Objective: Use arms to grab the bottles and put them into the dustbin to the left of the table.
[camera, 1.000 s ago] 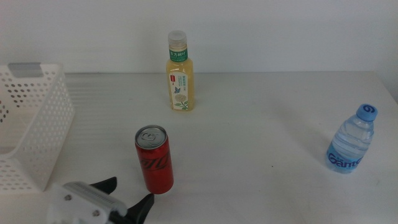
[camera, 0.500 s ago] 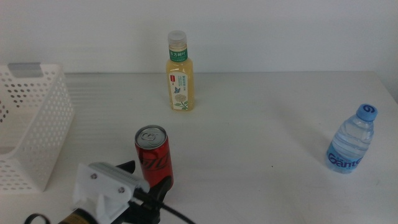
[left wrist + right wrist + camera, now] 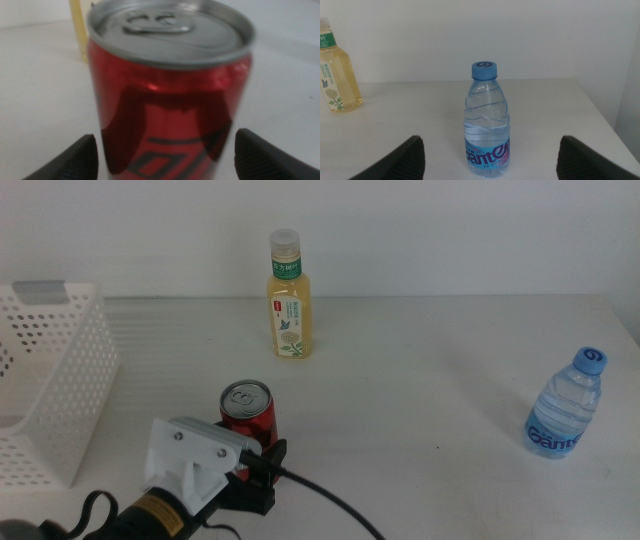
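Note:
A red soda can (image 3: pixel 248 402) stands upright near the table's front, left of centre. My left gripper (image 3: pixel 252 452) is at the can, and its white housing hides the can's lower part. In the left wrist view the can (image 3: pixel 167 90) fills the frame, and the left gripper (image 3: pixel 165 136) is open with one jaw on each side of it. The yellow-drink bottle (image 3: pixel 288 300) stands at the back. The blue-capped water bottle (image 3: pixel 565 408) stands far right. My right gripper (image 3: pixel 491 141) is open, facing the water bottle (image 3: pixel 487 120) from a short distance.
The white perforated dustbin (image 3: pixel 60 370) sits at the table's left edge, left of the can. The yellow-drink bottle (image 3: pixel 337 75) also shows in the right wrist view. A black cable (image 3: pixel 330 510) trails from the left arm along the front.
My left gripper has moved forward from the front edge toward the can, and its jaws now flank the can. The bottles and the can have not moved.

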`<state>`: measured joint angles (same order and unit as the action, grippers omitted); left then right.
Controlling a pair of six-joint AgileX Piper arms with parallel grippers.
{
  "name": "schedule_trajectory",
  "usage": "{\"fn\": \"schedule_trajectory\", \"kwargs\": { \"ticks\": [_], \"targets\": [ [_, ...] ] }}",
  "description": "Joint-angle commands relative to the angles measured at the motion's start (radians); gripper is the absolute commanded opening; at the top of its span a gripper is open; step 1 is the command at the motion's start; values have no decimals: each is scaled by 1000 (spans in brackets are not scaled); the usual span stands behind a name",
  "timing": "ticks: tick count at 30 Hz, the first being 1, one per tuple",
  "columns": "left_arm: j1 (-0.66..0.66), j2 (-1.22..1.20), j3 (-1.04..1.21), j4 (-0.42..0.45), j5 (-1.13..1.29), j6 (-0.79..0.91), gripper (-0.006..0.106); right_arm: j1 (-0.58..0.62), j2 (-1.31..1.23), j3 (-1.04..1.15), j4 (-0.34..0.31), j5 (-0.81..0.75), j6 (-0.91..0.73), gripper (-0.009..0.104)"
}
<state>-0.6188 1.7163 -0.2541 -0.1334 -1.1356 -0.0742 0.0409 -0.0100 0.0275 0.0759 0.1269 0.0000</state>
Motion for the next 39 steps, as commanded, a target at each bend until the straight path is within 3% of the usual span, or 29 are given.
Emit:
{"fn": "schedule_trajectory", "kwargs": {
  "ticks": [1,18,20,23,26,27,30,39],
  "targets": [
    [6,-18,-31,-5,-181,-8,89,-5,-27,-7,-3,-77,-8,76],
    [6,69,-112,-29,-181,16,86,-5,-27,-7,-3,-77,-8,76],
    [6,69,-114,-41,-181,35,79,-5,-27,-7,-3,-77,-8,76],
    [6,69,-114,-44,-181,39,61,-5,-27,-7,-3,-77,-8,76],
    [5,69,-114,-32,-181,22,38,-5,-27,-7,-3,-77,-8,76],
    [5,68,-114,-10,-181,22,20,-5,-27,-7,-3,-77,-8,76],
    [5,67,-114,0,-181,22,-3,-5,-27,-7,-3,-77,-8,76],
    [5,39,-86,40,-169,-22,-5,-5,-27,-7,-3,-77,-8,76]
  ]
}}
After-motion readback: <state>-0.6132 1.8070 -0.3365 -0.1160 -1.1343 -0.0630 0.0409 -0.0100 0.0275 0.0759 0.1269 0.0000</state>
